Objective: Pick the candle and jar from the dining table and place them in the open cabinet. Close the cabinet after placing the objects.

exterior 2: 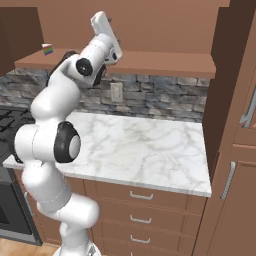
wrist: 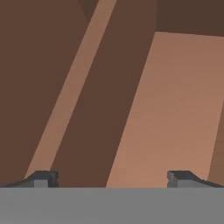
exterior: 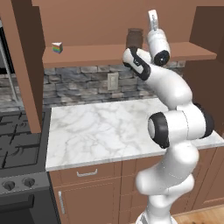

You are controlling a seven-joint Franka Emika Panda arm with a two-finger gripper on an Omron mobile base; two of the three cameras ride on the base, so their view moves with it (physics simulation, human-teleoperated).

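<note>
The grey jar (exterior: 134, 37) stands upright on the wooden shelf of the open cabinet (exterior: 100, 54), just left of my raised arm. My gripper (exterior: 152, 15) points upward above the shelf, to the right of the jar and apart from it. In the hand view the gripper (wrist: 112, 179) is open, its dark fingertips (wrist: 43, 178) wide apart with nothing between them, facing brown cabinet wood. From the right base view the gripper (exterior 2: 102, 19) sits high in front of the cabinet's back wall. The dining table is out of view.
The candle, a small rainbow-striped wedge (exterior: 57, 47), lies at the shelf's left end. Below is a marble counter (exterior: 100, 127) with brown drawers (exterior 2: 140, 197). A stove (exterior: 17, 140) is on the left. Open cabinet doors (exterior: 24, 65) (exterior 2: 227, 75) flank the shelf.
</note>
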